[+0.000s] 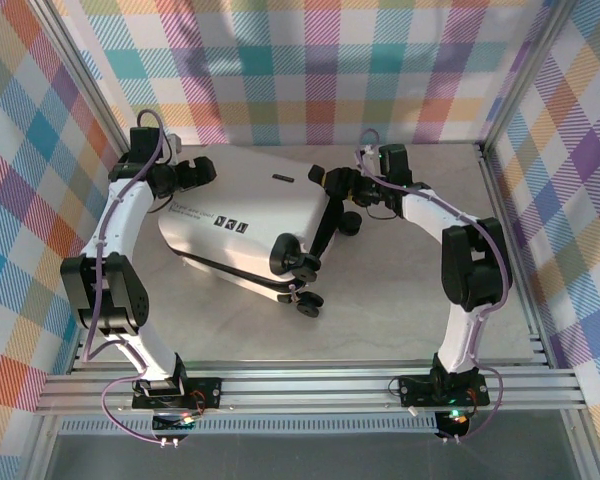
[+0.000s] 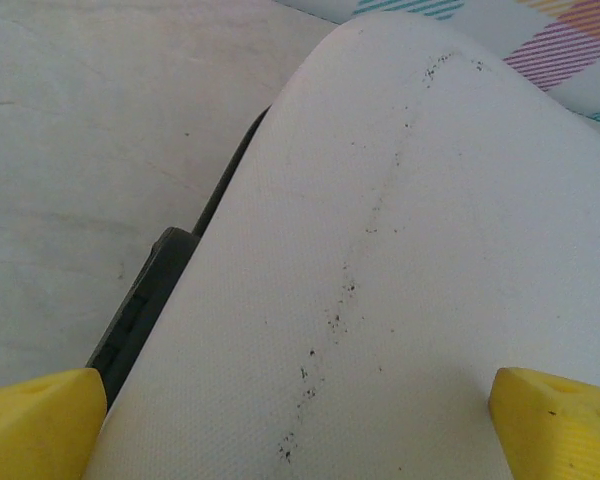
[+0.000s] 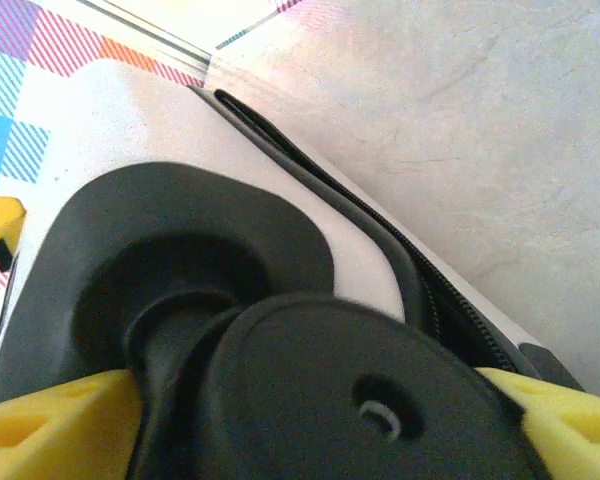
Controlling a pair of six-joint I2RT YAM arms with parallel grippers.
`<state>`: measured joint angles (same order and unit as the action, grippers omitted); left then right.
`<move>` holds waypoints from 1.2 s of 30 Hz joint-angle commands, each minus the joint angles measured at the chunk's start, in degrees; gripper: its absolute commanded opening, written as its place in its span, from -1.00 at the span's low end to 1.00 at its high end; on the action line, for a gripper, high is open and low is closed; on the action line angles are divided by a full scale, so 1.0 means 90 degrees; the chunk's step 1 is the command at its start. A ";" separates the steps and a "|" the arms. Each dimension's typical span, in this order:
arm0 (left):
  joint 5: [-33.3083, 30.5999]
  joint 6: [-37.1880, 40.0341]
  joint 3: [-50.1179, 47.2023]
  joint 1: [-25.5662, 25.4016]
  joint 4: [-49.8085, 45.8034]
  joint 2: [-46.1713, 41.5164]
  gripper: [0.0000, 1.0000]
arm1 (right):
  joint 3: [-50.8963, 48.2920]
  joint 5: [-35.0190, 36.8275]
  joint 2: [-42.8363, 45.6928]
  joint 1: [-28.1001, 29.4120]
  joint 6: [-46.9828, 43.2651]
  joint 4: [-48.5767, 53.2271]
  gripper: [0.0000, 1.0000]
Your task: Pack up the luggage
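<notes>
Top external view: the luggage point(image 1: 245, 215) lies flat in the middle of the bench point(image 1: 410, 320), white shell up, between the two arms.

The big worry is that the whole luggage slides or spins. The bench looks smooth, so I think a push from just one side could turn it.

The left end effector point(image 1: 198, 172) is at the 10 o'clock corner of the luggage. The left wrist view shows its yellow fingers spread wide, hanging over the round white shell and holding nothing. That shell looks slick and curved, so if they squeeze there, they may slip off.

The right end effector point(image 1: 342, 185) is at the 2 o'clock corner. The right wrist view shows one yellow finger on each side of a black wheel point(image 3: 370, 400). I cannot tell if they are pinching it or just sitting beside it. A wheel can roll and swivel, so a grip on it may twist loose.

The smallest worry is the black zipper seam point(image 3: 380, 240). I cannot tell if it is zipped. If it is not, a lift could let the lid pop open.

The long way of the luggage runs from 10 o'clock to 4 o'clock. The wheel end points toward 4 o'clock and the plain end toward 10 o'clock.
</notes>
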<state>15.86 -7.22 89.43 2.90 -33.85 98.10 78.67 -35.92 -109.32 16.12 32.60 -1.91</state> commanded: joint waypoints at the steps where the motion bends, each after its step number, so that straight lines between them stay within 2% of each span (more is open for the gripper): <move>1: 0.1362 0.0066 -0.0082 -0.0107 0.0174 -0.0015 0.96 | -0.0258 -0.0379 0.0652 0.0010 -0.0098 -0.0579 0.63; 8: 0.1959 -0.0164 -0.0214 -0.0107 0.0533 -0.0169 0.95 | -0.0893 -0.0066 0.1590 0.0011 -0.0383 -0.0278 0.50; 11: 0.1913 -0.0179 -0.0219 -0.0107 0.0509 -0.0164 0.95 | -0.1387 0.0277 0.1955 0.0013 -0.0397 -0.0275 0.51; 16: 0.1922 -0.0315 -0.0231 -0.0115 0.0596 -0.0092 0.94 | -0.1615 0.0668 0.1817 -0.0004 -0.0463 0.0029 0.61; 24: 0.1660 -0.0428 -0.0298 -0.0117 0.0684 -0.0229 0.94 | -0.0853 0.0837 0.1245 -0.0152 -0.0828 0.0705 0.73; 31: 0.1111 -0.0493 -0.0442 -0.0117 0.0663 -0.0549 0.94 | -0.1435 0.1409 0.2097 -0.0442 -0.1154 0.0934 0.91; 36: 0.0762 -0.0642 -0.0479 -0.0126 0.0777 -0.0946 0.95 | -0.1886 0.1792 0.2747 -0.0434 -0.1283 0.1060 0.91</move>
<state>24.03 -11.38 85.25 2.55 -27.29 93.84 63.70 -22.83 -88.18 12.32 23.29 6.37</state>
